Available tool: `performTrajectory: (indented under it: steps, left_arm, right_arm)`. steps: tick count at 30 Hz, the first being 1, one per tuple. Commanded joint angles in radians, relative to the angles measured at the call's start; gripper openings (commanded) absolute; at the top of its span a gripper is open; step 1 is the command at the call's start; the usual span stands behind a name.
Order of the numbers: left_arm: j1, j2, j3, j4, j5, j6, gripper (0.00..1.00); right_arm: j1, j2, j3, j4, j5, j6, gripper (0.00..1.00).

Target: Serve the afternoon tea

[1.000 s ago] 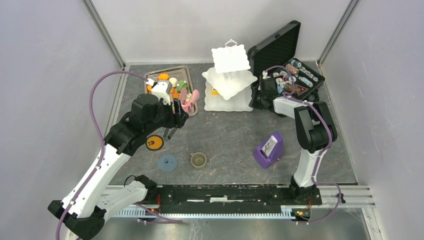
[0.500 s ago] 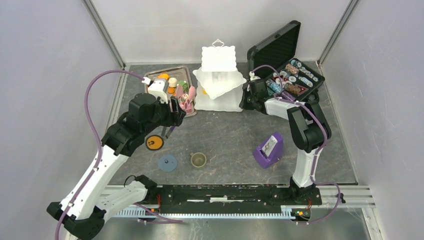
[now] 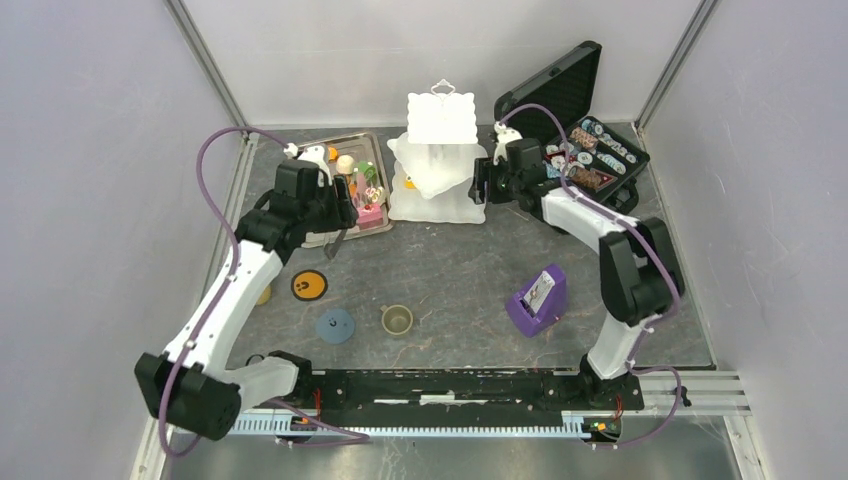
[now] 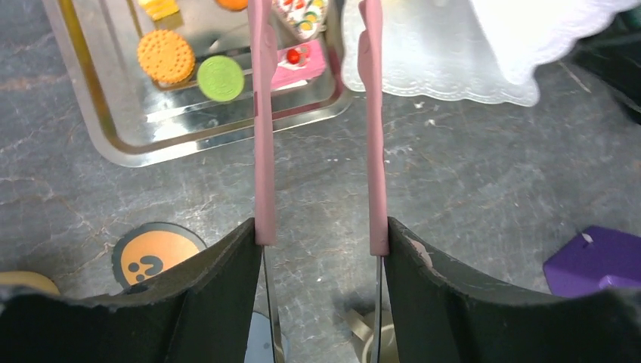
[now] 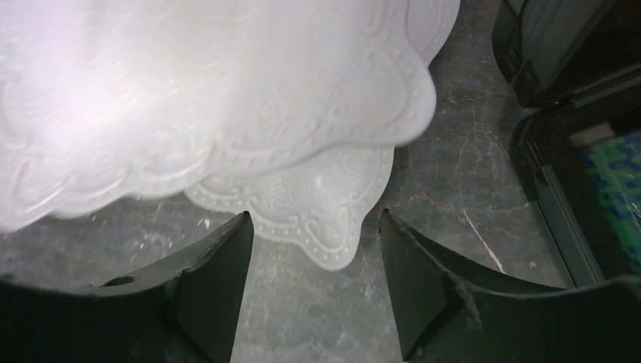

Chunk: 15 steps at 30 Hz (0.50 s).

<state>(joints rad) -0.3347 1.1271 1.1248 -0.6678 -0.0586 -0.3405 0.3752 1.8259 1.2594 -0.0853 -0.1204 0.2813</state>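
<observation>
Left arm [image 3: 235, 285] reaches forward, wrist pitched downward; the left gripper [image 4: 321, 227] clamps pink tongs [image 4: 261, 151] projecting ahead of its fingers (one limb against each inner face). Right arm [image 3: 580, 215] extends forward and inward; the right gripper [image 5: 315, 219] stands parted, gripping nothing.

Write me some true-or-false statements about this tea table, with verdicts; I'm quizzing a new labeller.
1. The left pincer holds pink tongs. True.
2. The small olive cup sits on the round blue coaster. False: it stands on the grey table beside it, apart.
3. The black hard case of poker chips is closed. False: its lid stands open.
4. The white three-tier scalloped stand is between the silver metal tray and the case. True.
</observation>
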Motion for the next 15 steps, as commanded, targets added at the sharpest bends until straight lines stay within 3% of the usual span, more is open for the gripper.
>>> performTrajectory:
  steps: [1, 15]
  left_arm:
    - [0.05, 0.08, 0.023, 0.042, 0.126, -0.06, 0.64]
    - [0.051, 0.319, 0.087, 0.03, 0.094, -0.133, 0.64]
  right_arm:
    - [0.005, -0.159, -0.094, 0.046, -0.035, -0.046, 0.7]
    - [0.004, -0.374, -0.369, 0.113, -0.065, -0.047, 0.79]
